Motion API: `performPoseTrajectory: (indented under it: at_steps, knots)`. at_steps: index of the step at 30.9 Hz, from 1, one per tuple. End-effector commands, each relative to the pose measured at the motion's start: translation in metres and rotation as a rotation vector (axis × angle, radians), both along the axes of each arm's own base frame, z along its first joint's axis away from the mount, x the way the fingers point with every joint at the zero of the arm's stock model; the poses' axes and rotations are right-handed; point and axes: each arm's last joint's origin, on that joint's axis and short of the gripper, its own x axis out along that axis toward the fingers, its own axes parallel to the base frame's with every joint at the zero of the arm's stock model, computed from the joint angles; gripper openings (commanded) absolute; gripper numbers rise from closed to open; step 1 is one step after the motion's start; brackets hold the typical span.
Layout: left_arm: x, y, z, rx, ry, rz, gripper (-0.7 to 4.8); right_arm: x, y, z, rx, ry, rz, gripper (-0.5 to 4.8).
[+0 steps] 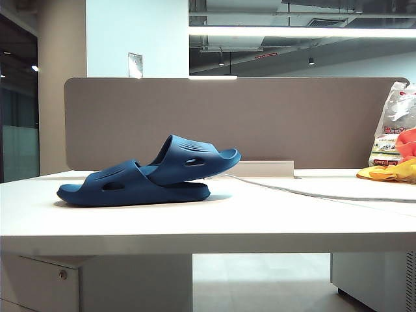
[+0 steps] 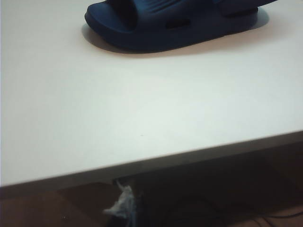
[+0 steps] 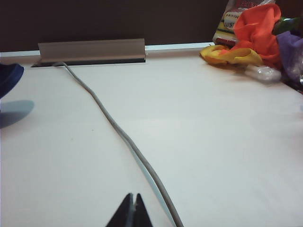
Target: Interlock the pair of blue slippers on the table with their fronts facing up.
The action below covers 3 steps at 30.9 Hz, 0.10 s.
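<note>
Two dark blue moulded rubber slippers sit interlocked on the wide off-white table, left of its middle.

We see one slide flat on its sole and the other wedged under its strap, toe end tilted up to the right. A grey cable runs from the far edge towards us, right of the pair. We find the right gripper low over the near table beside that cable, its jaws pressed together on nothing. The left gripper itself escapes our view; its jaws are pressed together too, and its camera looks across the near table edge at the slippers. Coloured cloths lie far right.
</note>
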Motion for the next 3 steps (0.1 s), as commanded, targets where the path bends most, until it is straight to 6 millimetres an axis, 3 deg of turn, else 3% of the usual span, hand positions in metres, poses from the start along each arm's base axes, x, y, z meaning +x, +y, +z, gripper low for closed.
performPoseTrajectory:
  at_steps: [1,3]
  knots:
    - [0.0002,-0.0003,0.0009,-0.004,-0.005,-0.005,-0.05,-0.0001,0.0001,0.0011,0.004,-0.013,0.001,-0.04]
    - [0.0002,-0.0003,0.0009,-0.004,-0.005,-0.005,-0.05,-0.0001,0.0000,0.0011,0.004,-0.013,0.001,-0.04]
